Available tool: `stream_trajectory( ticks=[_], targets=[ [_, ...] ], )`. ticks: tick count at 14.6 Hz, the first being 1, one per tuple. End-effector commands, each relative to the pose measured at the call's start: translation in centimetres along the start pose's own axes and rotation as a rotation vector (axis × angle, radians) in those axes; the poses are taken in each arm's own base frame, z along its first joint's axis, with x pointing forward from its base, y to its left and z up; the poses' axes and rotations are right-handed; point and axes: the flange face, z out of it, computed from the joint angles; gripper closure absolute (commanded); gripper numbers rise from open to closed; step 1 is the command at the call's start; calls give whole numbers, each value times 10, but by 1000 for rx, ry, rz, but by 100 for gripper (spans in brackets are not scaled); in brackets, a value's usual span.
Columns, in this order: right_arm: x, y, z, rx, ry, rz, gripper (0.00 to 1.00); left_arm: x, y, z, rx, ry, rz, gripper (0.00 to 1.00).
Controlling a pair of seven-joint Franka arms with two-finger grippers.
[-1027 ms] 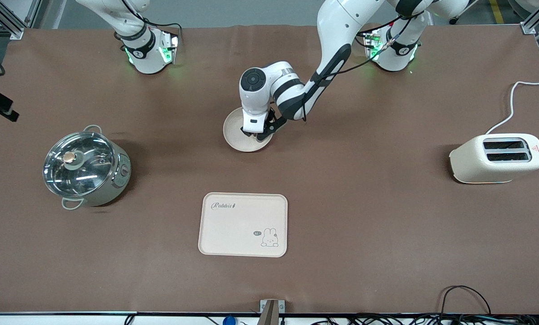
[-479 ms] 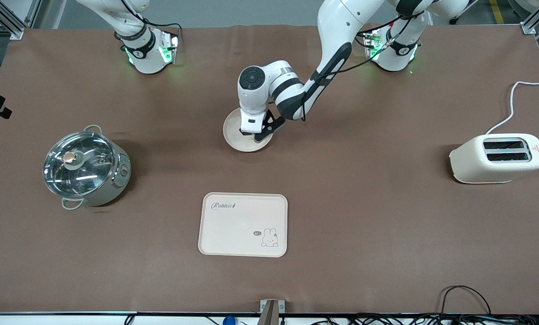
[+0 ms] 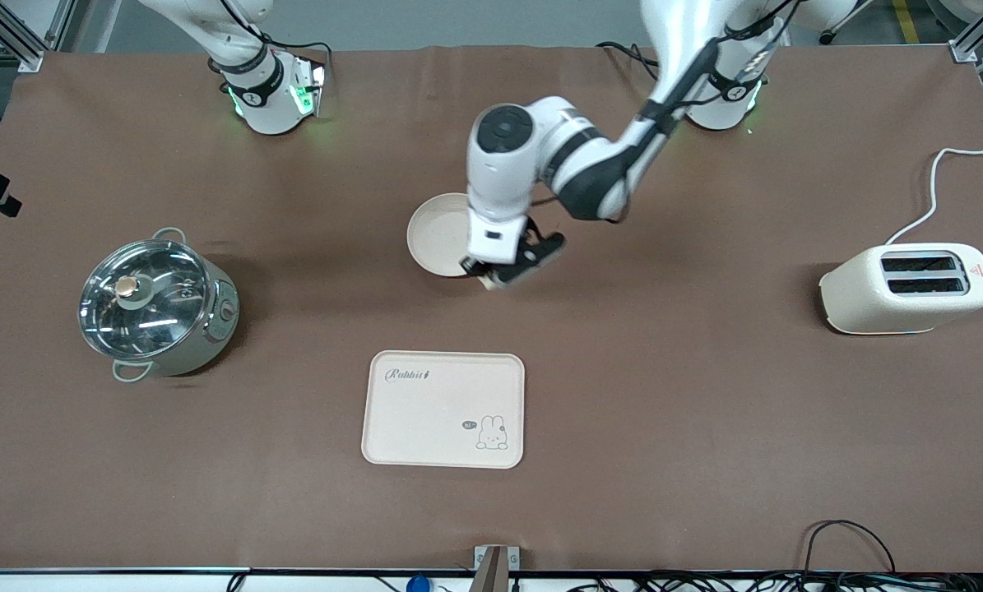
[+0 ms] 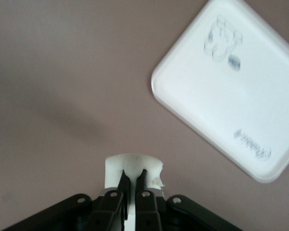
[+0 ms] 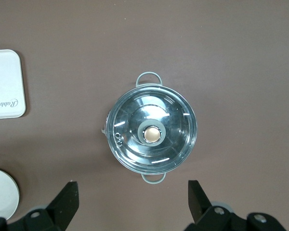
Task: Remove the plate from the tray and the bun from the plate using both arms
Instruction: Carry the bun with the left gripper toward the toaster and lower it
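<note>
You are seeing: left arm point(image 3: 623, 156) reaching mid-table, bent downward. Right arm waiting high above the pot point(image 5: 153, 133). Plate point(image 3: 433, 234) lying bare, beside left gripper point(image 4: 132, 182), which is pinching the bun point(image 4: 133, 169). Right gripper's fingers point(image 5: 67, 202) are standing wide apart.

I note the plate point(image 3: 433, 234) mid-worktop point(image 3: 705, 427), tray point(image 3: 444, 409) nearer the camera, pot point(image 3: 158, 306) toward the right arm's end, toaster point(image 3: 907, 288) toward the left arm's.
</note>
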Motion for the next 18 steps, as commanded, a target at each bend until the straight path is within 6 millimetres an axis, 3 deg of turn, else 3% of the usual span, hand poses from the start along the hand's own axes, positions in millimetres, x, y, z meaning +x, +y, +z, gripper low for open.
stream_trajectory(
  ticks=[1, 5, 8, 10, 13, 14, 15, 17, 18],
  targets=[
    [2, 2, -3, -20, 23, -4, 0, 91, -35, -5, 44, 26, 75, 98],
    [3, 1, -3, -19, 23, -7, 0, 205, -95, 17, 91, 12, 141, 98],
    [2, -16, -5, -8, 20, -28, 0, 269, -147, 68, 148, -39, 160, 98],
    [1, -35, -5, -5, 11, -55, 0, 294, -174, 100, 162, -73, 155, 98],
    [-2, -46, -5, -4, -12, -73, 0, 319, -197, 134, 127, -72, 134, 95],
    [-4, -49, -5, -4, -22, -79, 0, 322, -201, 138, 122, -73, 134, 88],
    [-5, -54, -5, -4, -25, -88, 0, 325, -205, 145, 124, -79, 132, 73],
    [-4, -53, -3, -3, -30, -87, 0, 325, -207, 146, 124, -79, 135, 1],
    [-4, -51, -3, -3, -28, -84, 0, 328, -207, 142, 122, -74, 132, 0]
  ],
)
